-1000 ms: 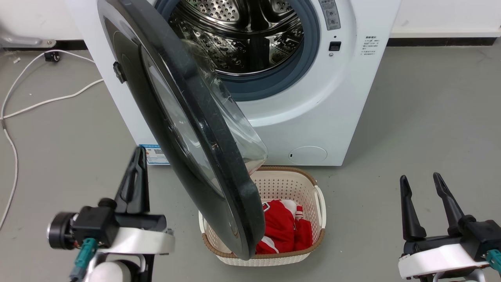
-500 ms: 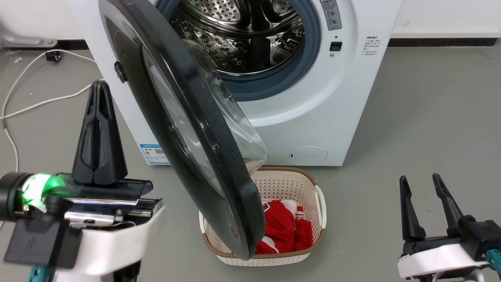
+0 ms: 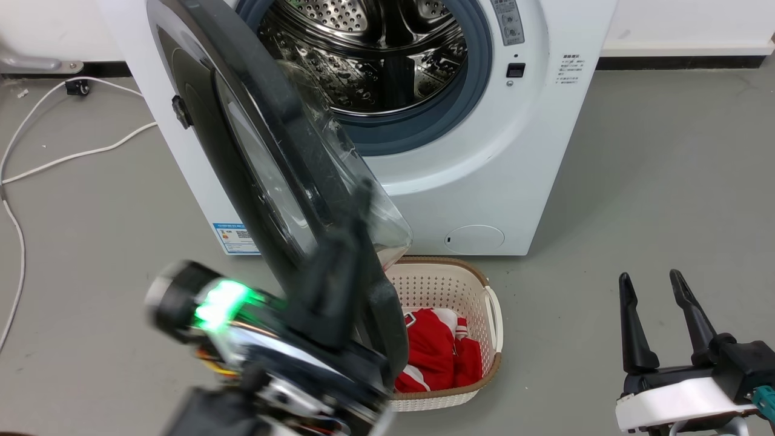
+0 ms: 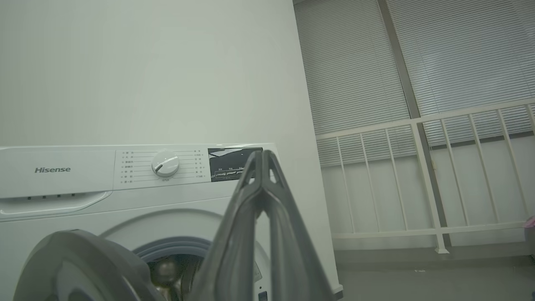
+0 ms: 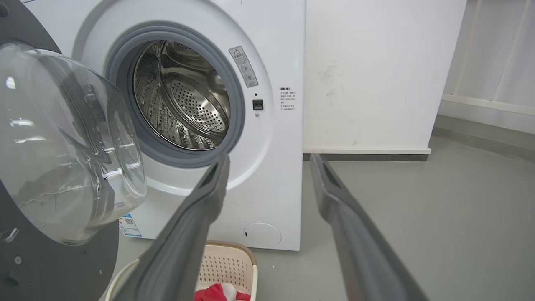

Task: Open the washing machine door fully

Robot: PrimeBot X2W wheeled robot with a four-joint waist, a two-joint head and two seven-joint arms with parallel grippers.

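The white washing machine stands ahead with its steel drum exposed. The washing machine door, black with a clear glass bowl, hangs part-way open and juts toward me on its left hinge. My left gripper is motion-blurred, its shut fingers pointing up in front of the door's lower rim; whether it touches the door is unclear. In the left wrist view the gripper points at the control panel, with the door to its lower left. My right gripper rests open at the lower right, holding nothing.
A cream perforated basket holding a red garment sits on the floor under the door's free edge. A white cable trails over the grey floor at the left. A white railing stands to the right of the machine.
My left gripper has swung from left of the door to the right, across in front of its lower rim, and is now blurred. The door and right arm have not moved.
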